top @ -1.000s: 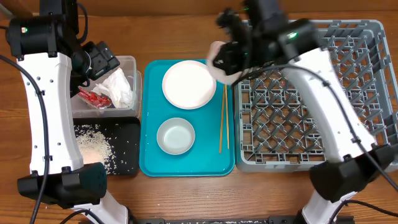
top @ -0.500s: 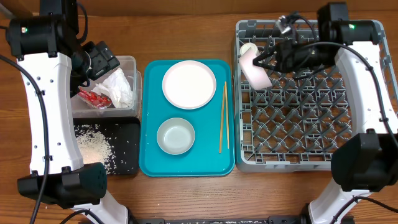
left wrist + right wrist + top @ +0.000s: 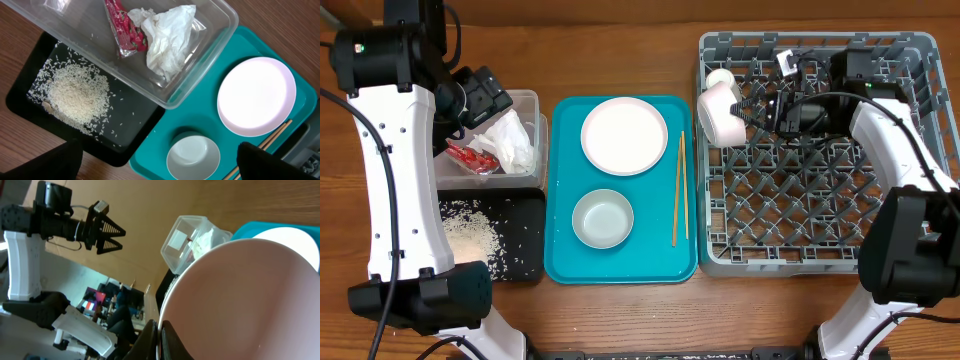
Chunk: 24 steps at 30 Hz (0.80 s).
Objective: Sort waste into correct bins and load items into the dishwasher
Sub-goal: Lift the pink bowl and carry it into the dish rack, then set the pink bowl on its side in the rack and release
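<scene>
Our right gripper [image 3: 748, 112] pinches the pink bowl [image 3: 718, 115] by its rim over the far-left corner of the dish rack [image 3: 820, 262]; our left gripper [image 3: 483, 97], well left of it, stands spread.

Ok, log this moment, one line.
right claw: shut on pink bowl, at rack | left claw: open, over tub | tray: plate, pale bowl, chopsticks

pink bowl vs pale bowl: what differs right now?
Pose: pink bowl is tipped on its side; pale bowl sits upright. Place: pink bowl at a corner of the grey dish rack; pale bowl on the teal tray. Hold: fingers of the right gripper pinch the pink bowl's rim; pale bowl is untouched. Both round, empty.
</scene>
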Available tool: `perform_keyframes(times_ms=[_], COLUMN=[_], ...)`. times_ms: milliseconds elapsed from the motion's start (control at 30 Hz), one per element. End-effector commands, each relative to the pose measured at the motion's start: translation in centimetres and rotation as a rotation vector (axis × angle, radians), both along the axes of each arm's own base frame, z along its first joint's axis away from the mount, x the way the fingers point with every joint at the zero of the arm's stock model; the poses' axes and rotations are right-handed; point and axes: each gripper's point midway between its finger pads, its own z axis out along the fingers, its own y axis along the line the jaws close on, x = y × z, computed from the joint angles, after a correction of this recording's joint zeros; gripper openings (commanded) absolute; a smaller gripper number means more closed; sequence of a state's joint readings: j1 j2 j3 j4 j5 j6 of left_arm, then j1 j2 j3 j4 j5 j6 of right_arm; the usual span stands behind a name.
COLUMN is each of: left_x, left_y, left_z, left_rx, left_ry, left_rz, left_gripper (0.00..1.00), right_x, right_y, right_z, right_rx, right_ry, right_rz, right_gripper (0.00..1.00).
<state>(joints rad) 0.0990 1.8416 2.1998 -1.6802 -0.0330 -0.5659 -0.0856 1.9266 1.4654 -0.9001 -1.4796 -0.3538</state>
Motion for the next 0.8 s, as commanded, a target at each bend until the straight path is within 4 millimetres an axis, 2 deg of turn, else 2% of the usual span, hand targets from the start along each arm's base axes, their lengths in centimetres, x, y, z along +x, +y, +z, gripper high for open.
perform_keyframes(times_ms=[0,300,533,667,767], left_x=[-0.1,-0.1,-0.1,-0.1,-0.1], left_y=[-0.1,-0.1,-0.1,-0.1,-0.1], left_z=[0.3,0.3,0.3,0.3,0.3], left_rx=[0.0,0.0,0.0,0.0,0.0], left_ry=[-0.009,-0.009,-0.009,-0.009,-0.009], left_rz=[-0.014,-0.014,-0.014,-0.014,-0.014], left_gripper=[1.0,1.0,1.0,1.0,1.0], right_x=[-0.3,-0.3,-0.1,0.0,0.2], right_y=[-0.1,-0.4,-0.6,-0.5,-0.2], right_z=[-0.2,-3.5,-4.6,-4.1,-1.6], right_rx=[0.044,-0.09,-0.153,-0.129,0.011], right_ry=[-0.013,0.033,0.038,0.023,0.031], right_rz=[0.008,-0.027,-0.043,-0.039,-0.01], right_gripper=[0.04,0.04,0.04,0.04,0.04])
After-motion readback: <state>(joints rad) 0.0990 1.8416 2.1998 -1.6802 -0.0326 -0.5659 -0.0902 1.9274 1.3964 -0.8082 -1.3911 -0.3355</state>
